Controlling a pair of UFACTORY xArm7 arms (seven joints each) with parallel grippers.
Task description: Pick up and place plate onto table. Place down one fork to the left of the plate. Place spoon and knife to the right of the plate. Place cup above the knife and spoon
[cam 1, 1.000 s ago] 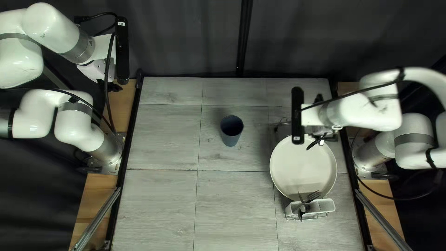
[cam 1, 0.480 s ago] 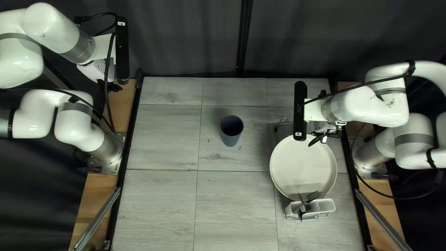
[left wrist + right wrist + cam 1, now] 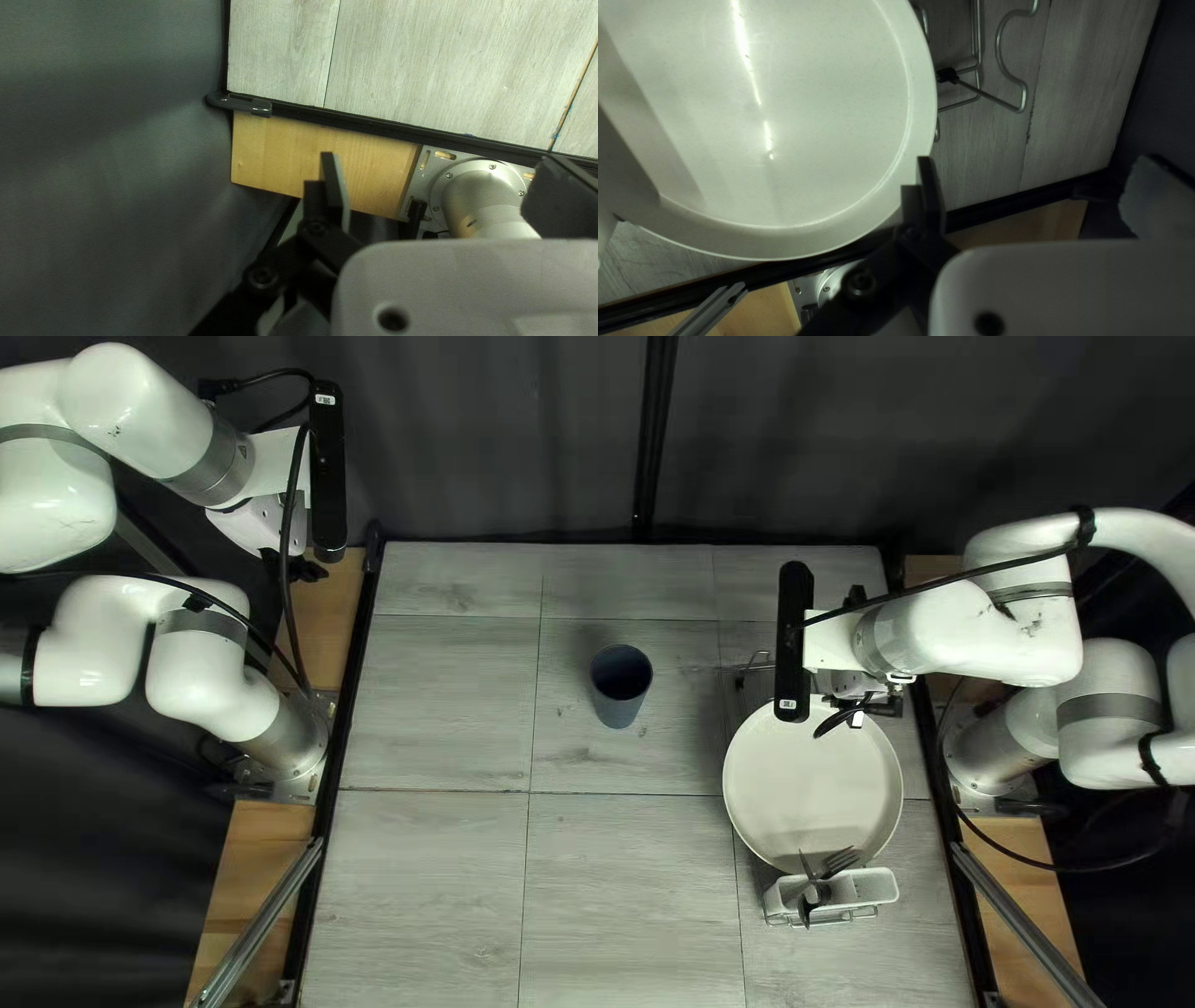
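Zero items are set: plate (image 3: 813, 787), cutlery (image 3: 815, 892) and cup (image 3: 619, 703) await placement, left gripper (image 3: 439, 158) and right gripper (image 3: 1035, 160) fingers apart.

Dual-arm posture: both arms bent, both grippers with fingers spread.
White, rounded-segment left arm (image 3: 206, 641): silver-banded wrist (image 3: 233, 467) angled down toward the right at the upper left of the top left view; black two-finger left gripper (image 3: 296, 568) beneath, fingers (image 3: 334, 186) apart. Matching white right arm (image 3: 996, 632): extended inward from its base, black two-finger right gripper (image 3: 862, 707) lowered, fingers (image 3: 932, 193) apart.
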